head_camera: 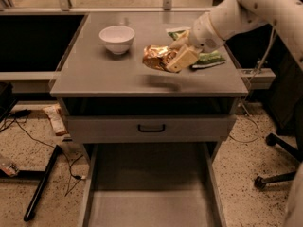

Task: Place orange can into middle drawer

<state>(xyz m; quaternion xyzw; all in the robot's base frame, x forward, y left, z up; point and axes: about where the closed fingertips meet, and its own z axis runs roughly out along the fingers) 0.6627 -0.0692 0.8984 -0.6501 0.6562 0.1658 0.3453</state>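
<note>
While the flat grey countertop (94, 74) filled the upper half of the view, a round white bowl (117, 38) stood on its far left part. A flat green chip bag (210, 58) lay near its right edge. The pale two-finger gripper (176, 60) hung above the middle of the top, clenched on a small, crumpled, foil-like orange can (156, 56). The can was held clear of the surface, between the bowl and the bag, with a soft dark shadow (163, 82) on the grey top below it.

Under the countertop sat a grey drawer front (104, 128) with a small black handle (151, 127). Below that, the wide grey metal middle drawer (151, 202) stood pulled out, its plain floor showing. A speckled pale floor (241, 183) spread around the cabinet, with dark cables (28, 136) on the left and a black wheeled chair base (277, 174) on the right.

One cream finger (183, 58) faced the camera; the other was hidden behind the can. The white arm (236, 15) ran out of view at the upper right and covered part of the bag. The drawer's near end was cut off by the lower edge, and the gap under the top was too dark to read.
</note>
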